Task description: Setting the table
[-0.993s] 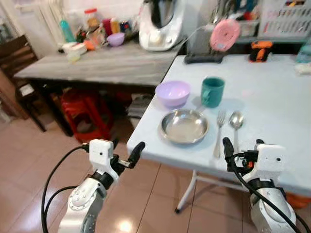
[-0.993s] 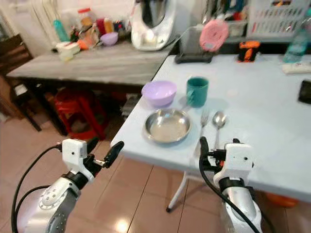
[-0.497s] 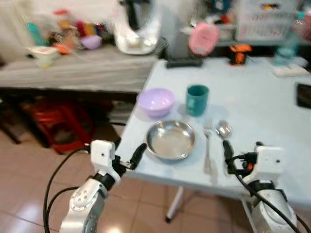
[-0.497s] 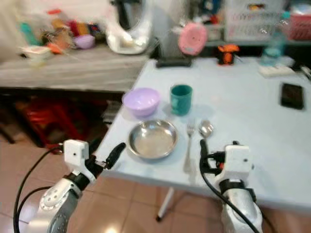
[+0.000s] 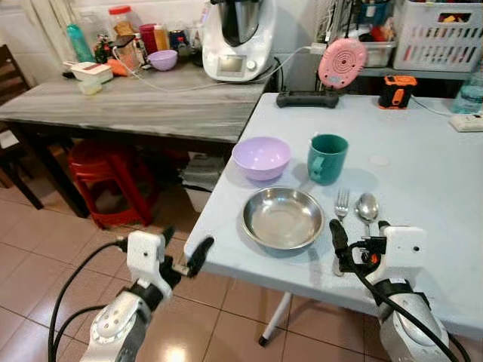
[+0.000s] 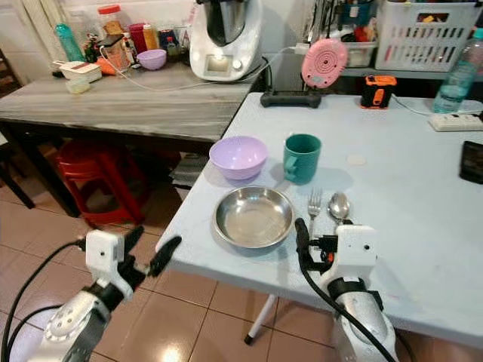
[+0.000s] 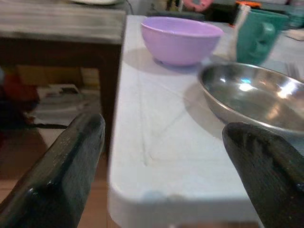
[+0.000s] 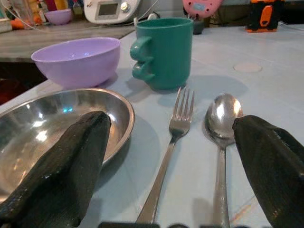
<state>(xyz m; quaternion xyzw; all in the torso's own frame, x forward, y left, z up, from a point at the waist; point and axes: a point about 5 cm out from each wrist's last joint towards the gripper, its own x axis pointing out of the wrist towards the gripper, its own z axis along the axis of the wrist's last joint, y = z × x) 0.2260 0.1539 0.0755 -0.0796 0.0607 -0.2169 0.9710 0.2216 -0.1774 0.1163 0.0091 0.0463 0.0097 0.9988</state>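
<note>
Grippers sit low at the near edge of the pale blue table (image 5: 423, 162), one on each side of the steel plate (image 5: 282, 218). The left gripper (image 5: 183, 253) hangs off the table's near-left corner, over the tiled floor (image 5: 45, 241), its two black fingers (image 7: 66, 166) spread wide and holding nothing; its wrist view looks along the tabletop toward the plate. The right gripper (image 8: 166, 156) rests at the table edge just right of the plate, its fingers (image 8: 57, 166) also wide apart and empty, straddling the handles of the fork (image 5: 340, 215) and the spoon (image 5: 367, 207).

The place setting lies around the plate: the fork is just to its right, the spoon beside the fork, further right, both pointing away from the robot. Behind the plate stands the lilac bowl (image 5: 261, 157), and to the bowl's right the green mug (image 5: 327, 158), upright with its handle toward the bowl.

Well behind the plate, at the table's far edge, stand a pink round fan (image 5: 341, 63) and an orange tape measure (image 5: 398, 90). Left of the plate, beyond the table's edge, runs a grey wooden counter (image 5: 136, 105) carrying a white kitchen machine (image 5: 238, 41) and assorted jars, with a red stool (image 5: 113, 177) underneath it.
</note>
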